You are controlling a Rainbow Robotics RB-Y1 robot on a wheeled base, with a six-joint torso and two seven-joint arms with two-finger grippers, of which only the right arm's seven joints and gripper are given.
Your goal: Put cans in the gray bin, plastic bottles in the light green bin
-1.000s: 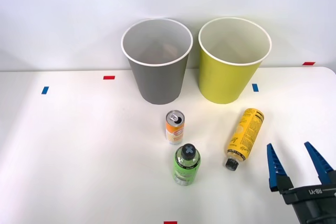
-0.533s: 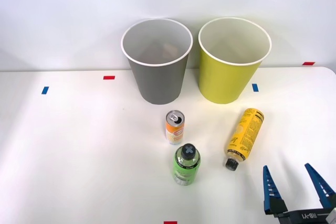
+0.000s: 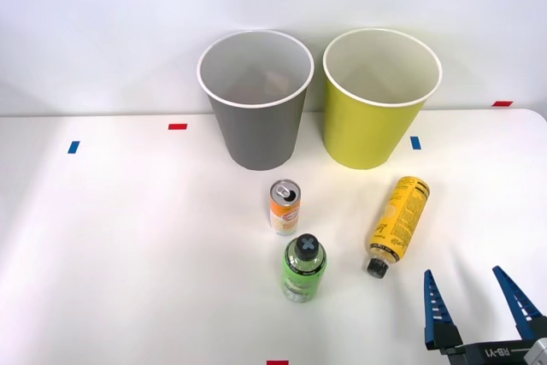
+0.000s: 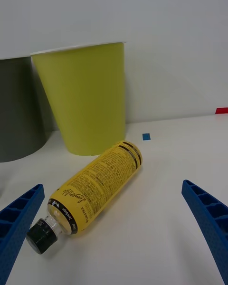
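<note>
The gray bin (image 4: 19, 109) is cut off at the wrist view's edge.

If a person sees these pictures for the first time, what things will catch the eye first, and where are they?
The two tall bins at the back of the white table stand out first: the gray bin beside the light green bin. Next comes the yellow bottle, lying on its side in front of the light green bin, with the upright green bottle and the orange and white can nearby. The right claw is open, its blue fingers apart just short of the yellow bottle's cap.
</note>
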